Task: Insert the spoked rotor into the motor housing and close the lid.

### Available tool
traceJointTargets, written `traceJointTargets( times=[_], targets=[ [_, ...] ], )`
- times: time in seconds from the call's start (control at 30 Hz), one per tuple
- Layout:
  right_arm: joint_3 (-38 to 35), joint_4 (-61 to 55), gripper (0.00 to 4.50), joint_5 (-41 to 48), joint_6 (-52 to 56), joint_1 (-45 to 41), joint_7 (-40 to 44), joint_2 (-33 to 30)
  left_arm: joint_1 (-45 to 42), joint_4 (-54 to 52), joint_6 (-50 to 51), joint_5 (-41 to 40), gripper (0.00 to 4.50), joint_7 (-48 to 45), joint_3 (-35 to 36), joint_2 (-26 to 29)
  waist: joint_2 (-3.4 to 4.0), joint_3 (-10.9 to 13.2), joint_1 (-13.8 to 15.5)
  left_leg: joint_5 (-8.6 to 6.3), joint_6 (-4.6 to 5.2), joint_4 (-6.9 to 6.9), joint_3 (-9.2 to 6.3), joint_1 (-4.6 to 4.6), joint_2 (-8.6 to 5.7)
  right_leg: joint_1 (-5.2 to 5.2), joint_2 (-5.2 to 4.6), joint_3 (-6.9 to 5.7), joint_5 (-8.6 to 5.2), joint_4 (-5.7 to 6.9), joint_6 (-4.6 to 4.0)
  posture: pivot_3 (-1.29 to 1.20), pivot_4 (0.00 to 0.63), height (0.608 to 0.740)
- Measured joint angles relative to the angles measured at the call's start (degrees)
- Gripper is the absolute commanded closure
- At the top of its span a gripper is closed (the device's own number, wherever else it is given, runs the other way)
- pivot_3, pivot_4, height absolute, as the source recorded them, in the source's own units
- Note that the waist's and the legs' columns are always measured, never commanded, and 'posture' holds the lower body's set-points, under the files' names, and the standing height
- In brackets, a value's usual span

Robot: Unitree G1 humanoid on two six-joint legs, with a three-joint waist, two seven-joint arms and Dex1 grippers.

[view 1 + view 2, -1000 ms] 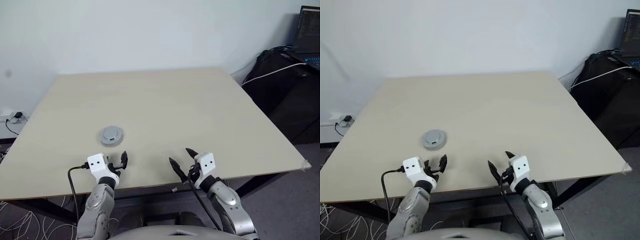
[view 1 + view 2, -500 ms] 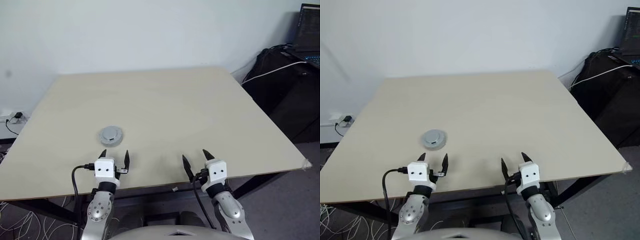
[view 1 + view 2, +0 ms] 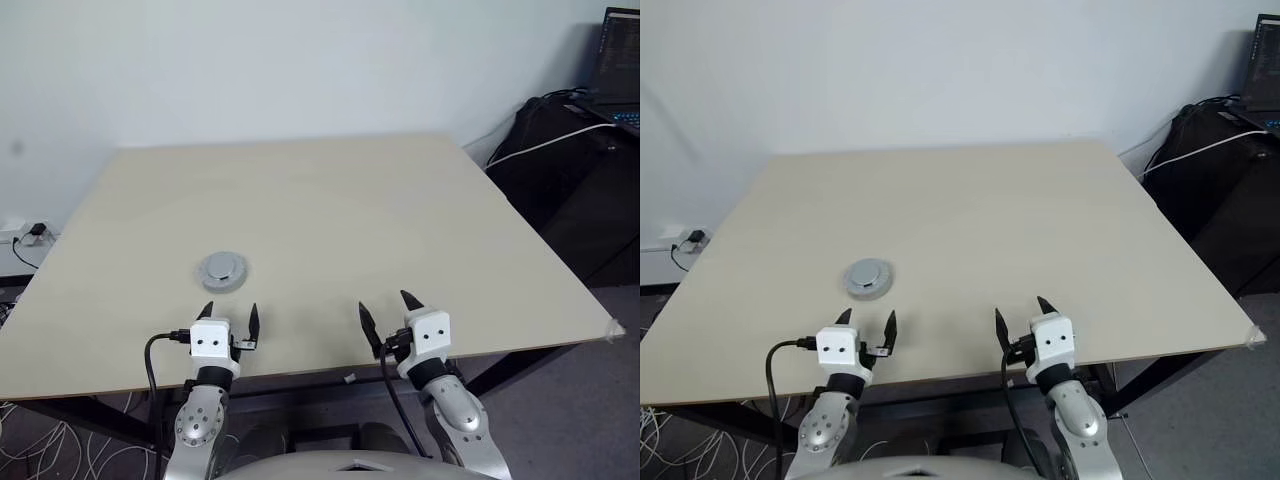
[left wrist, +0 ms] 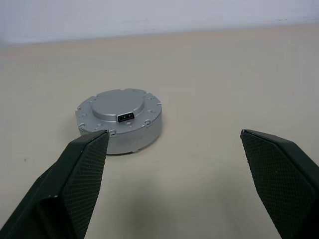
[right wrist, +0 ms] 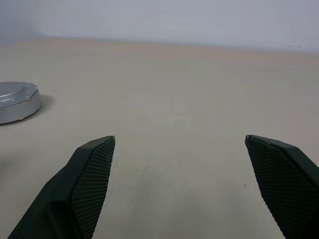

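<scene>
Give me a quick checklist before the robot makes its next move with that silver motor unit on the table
1. Lid seated flat on the motor housing: ok, the silver unit looks closed, no gap seen along the side facing the left wrist camera.
2. Spoked rotor inside: cannot tell, the closed lid hides the interior.
3. Left gripper free: ok, open and empty, short of the unit.
4. Right gripper free: ok, open and empty, over bare table.
5. Unit away from the table edge: ok, it sits well in from the near edge.
6. Loose parts left out: ok, none seen on the table.
</scene>
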Motion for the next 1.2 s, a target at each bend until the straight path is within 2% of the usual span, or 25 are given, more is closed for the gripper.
traceJointTargets(
  times=[0.57, 0.83, 1.2],
  targets=[
    [2.2, -10.09, 0.0, -0.23, 10.98, 0.33, -2.41, 0.76, -0.78, 1.25, 1.17, 0.46, 0.03, -1.23, 0.53, 0.46, -0.03, 0.02, -0.01, 0.0, 0.0, 0.0, 0.0, 0.0, 0.0, -0.01, 0.0, -0.02, 0.0, 0.0, 0.0, 0.0, 0.0, 0.74],
    [2.02, -9.33, 0.0, -0.42, 9.99, 0.98, -2.47, 0.45, -0.86, 1.28, 1.94, 0.41, 0.03, -2.32, 0.57, 0.62, -0.03, 0.02, -0.07, 0.0, 0.0, 0.0, 0.0, 0.0, 0.01, -0.01, 0.0, -0.02, 0.0, 0.0, 0.01, 0.0, 0.0, 0.74],
    [-0.16, -0.05, 0.0, 0.69, 3.2, -0.55, -1.12, 0.22, -1.28, 1.63, 2.33, 0.41, 0.03, -3.04, 0.79, 0.62, -0.01, 0.04, -0.11, 0.0, 0.0, 0.0, 0.0, 0.0, 0.01, -0.01, 0.01, -0.02, 0.0, 0.0, 0.01, 0.0, 0.0, 0.74]
  ],
)
